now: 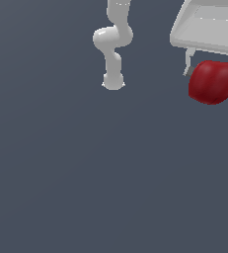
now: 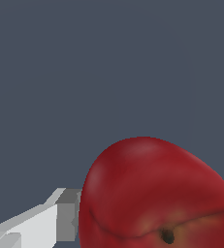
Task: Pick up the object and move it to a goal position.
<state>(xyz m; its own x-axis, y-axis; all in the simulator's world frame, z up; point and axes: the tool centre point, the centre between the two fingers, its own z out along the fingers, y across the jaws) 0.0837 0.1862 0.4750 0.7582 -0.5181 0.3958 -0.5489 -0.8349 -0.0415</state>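
Red object (image 1: 213,81): far right of the exterior view, hanging under the white gripper (image 1: 197,66)
Grip: fingers closed on it; one finger (image 2: 60,220) visible
Risk: glossy, rounded skin may slip during transport

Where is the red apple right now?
The apple is at the exterior view's upper right edge, just under the white tool, with one finger beside it. It fills the wrist view too.

Glossy white arm (image 1: 113,47), rounded bulbous joints; boxy pale-grey claw (image 1: 204,62) housing (thin fingers).
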